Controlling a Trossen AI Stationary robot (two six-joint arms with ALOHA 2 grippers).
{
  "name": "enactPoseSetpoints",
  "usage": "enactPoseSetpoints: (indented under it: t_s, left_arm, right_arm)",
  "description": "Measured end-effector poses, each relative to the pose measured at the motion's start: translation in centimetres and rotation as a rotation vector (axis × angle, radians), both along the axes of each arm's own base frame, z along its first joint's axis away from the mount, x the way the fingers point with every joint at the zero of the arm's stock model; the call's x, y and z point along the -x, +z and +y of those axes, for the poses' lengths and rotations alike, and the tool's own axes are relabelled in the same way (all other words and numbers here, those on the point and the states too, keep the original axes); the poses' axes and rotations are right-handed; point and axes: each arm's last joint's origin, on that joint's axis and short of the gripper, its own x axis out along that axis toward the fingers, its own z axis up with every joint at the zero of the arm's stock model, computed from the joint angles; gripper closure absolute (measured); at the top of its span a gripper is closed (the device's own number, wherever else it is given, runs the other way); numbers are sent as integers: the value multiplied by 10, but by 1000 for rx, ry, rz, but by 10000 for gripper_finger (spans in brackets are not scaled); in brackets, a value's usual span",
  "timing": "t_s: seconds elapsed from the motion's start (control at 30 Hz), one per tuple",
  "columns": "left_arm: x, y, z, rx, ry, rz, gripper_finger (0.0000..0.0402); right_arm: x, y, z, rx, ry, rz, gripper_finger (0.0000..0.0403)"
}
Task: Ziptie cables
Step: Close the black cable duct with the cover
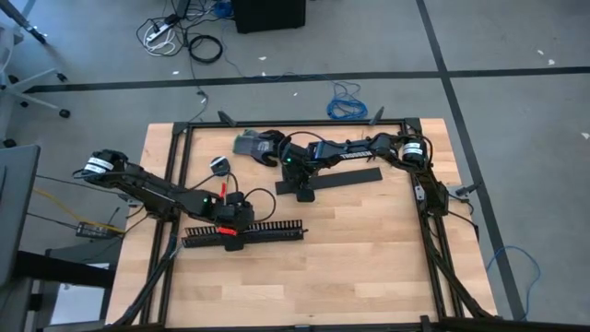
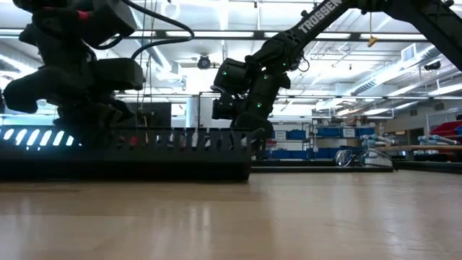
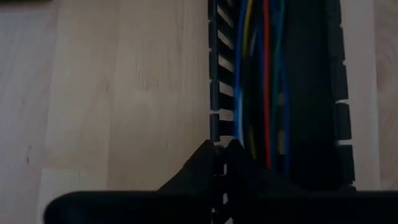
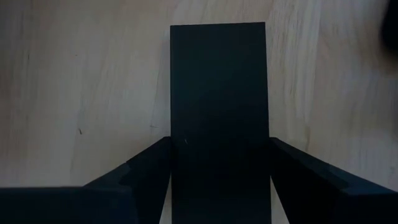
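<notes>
Left wrist view: left gripper [image 3: 222, 155] closed, fingers pinched on slotted wall of black channel [image 3: 214, 81]. Cables [image 3: 264, 74] lie lengthwise inside channel: blue, yellow, red, green.
Right wrist view: right gripper [image 4: 219, 171] partly open, fingers straddling flat black strip [image 4: 217, 87] on table [image 4: 81, 74]; contact unclear.

Both arms are matte black, jointed tubes. White bands ring the left arm [image 1: 138, 180] and right arm [image 1: 369, 148] near their bases. Green lights glow at both wrists; white "TROSSEN" lettering [image 2: 319, 17] marks one link. Black cables loop alongside.
</notes>
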Motion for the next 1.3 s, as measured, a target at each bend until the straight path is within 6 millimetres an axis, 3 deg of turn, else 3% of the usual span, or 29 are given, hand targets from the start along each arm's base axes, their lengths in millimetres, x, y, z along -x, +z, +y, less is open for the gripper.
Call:
enactPoseSetpoints:
  t_s: [0.37, 0.6, 0.9, 1.13, 1.3]
  left_arm:
    - [8, -2, 2, -9, 49, 76, 264]
    - [5, 3, 1, 14, 37, 20, 218]
    - [0, 8, 0, 2, -6, -40, 189]
    - [-13, 34, -3, -2, -51, -170, 188]
    - [-23, 39, -8, 81, -119, -263, 188]
  right_arm:
    - [0, 0, 0, 1, 2, 0, 157]
    - [0, 0, 0, 3, 6, -1, 156]
    - [0, 0, 0, 2, 5, 0, 162]
    - [0, 0, 0, 3, 5, 0, 161]
    - [0, 0, 0, 3, 5, 0, 161]
